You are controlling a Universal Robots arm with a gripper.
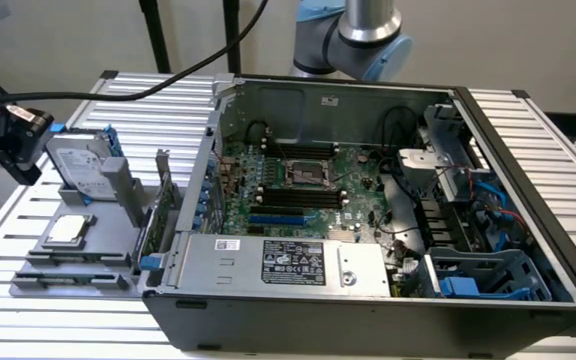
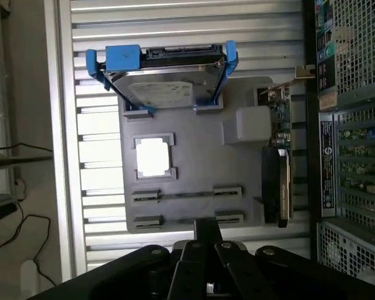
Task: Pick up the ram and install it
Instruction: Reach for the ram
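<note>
The ram (image 2: 187, 195) shows edge-on in the wrist view as a thin dark stick held between two grey brackets of the grey parts tray (image 2: 194, 131); a second thin stick (image 2: 175, 220) lies in the row beside it. In the exterior view the same sticks (image 1: 76, 258) lie at the tray's near end. My gripper (image 2: 206, 225) hangs above that end of the tray, shut, with nothing between its fingers. The exterior view has it (image 1: 20, 166) at the far left, well above the table. The black motherboard slots (image 1: 298, 199) sit inside the open case.
The tray also carries a silver hard drive (image 2: 165, 87) in a blue caddy, a square processor (image 2: 153, 156) and an upright expansion card (image 1: 163, 199). The open computer case (image 1: 368, 315) stands at the exterior view's right of the tray, on a ribbed metal table (image 1: 8, 322).
</note>
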